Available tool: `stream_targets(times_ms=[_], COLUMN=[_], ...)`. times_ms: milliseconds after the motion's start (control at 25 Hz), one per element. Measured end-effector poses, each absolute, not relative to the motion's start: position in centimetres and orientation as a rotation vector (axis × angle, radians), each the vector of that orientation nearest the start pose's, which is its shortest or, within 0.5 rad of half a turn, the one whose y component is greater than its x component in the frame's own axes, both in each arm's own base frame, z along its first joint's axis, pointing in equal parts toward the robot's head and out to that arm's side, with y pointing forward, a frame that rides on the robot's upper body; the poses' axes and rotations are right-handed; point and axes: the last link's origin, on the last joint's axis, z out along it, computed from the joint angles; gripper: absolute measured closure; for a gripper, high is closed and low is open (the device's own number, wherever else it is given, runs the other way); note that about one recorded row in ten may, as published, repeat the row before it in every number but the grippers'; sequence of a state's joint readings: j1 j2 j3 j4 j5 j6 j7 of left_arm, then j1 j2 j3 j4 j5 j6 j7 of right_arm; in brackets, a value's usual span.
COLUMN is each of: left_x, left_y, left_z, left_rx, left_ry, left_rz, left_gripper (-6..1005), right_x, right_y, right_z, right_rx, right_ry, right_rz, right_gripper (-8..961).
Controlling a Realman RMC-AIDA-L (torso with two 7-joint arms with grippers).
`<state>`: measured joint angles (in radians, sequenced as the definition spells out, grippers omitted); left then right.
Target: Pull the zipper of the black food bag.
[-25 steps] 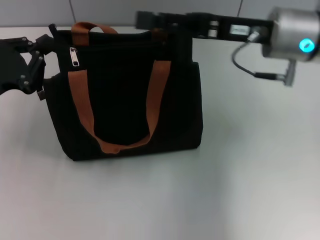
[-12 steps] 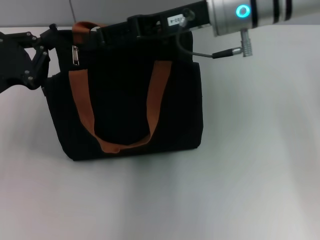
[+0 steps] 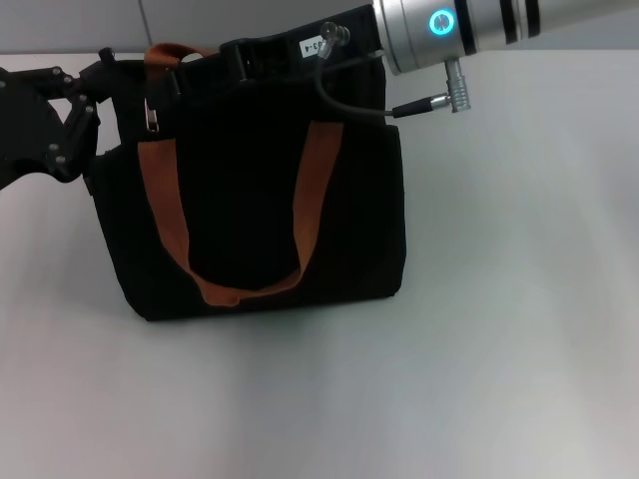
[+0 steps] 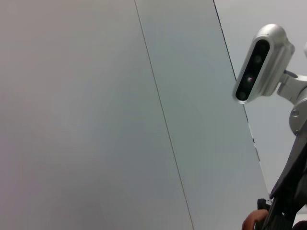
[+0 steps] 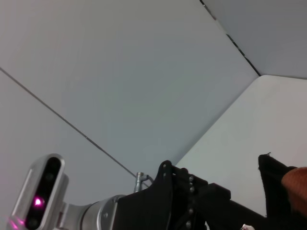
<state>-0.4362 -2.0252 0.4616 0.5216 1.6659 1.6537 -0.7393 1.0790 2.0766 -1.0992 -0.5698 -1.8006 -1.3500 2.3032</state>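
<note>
The black food bag [image 3: 250, 210] stands upright on the white table, one orange-brown handle [image 3: 165, 215] hanging down the front, the other standing up at the top. The small silver zipper pull [image 3: 152, 118] hangs at the left end of the bag's top edge. My right gripper [image 3: 178, 82] reaches in from the upper right, lies along the bag's top and ends just above the pull. My left gripper [image 3: 95, 88] sits against the bag's top left corner. In the right wrist view the left gripper [image 5: 192, 201] and a bag corner [image 5: 276, 177] show.
The white table [image 3: 499, 319] spreads to the right of the bag and in front of it. A grey wall runs behind. The right arm's silver cable plug [image 3: 439, 100] hangs over the table, right of the bag's top right corner.
My right arm has swung left across the bag's top, its gripper going from the right end to just above the zipper pull. The left gripper and the bag have barely moved.
</note>
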Motion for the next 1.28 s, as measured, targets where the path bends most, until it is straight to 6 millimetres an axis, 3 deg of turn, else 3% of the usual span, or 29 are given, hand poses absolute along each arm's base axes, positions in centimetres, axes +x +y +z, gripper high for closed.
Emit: stream_targets(times_ms=[80, 520, 1280], left_x=[-28.8, -28.7, -28.3], left_y=[31.7, 31.6, 31.7], left_z=[6.2, 6.0, 5.9], left_rx=[-2.213, -2.213, -2.205], left_ry=[-0.017, -0.015, -0.007], left_rz=[-0.897, -0.912, -0.930], left_gripper=[969, 968, 967], right_x=[4.1, 4.0, 3.9], right_y=[40.9, 40.8, 41.0], right_z=[-5.7, -6.4, -7.5], right_rx=[-2.951, -2.941, -2.908], right_ry=[1.252, 1.302, 1.317], right_rz=[0.634, 0.610, 0.565], right_gripper=[170, 587, 621])
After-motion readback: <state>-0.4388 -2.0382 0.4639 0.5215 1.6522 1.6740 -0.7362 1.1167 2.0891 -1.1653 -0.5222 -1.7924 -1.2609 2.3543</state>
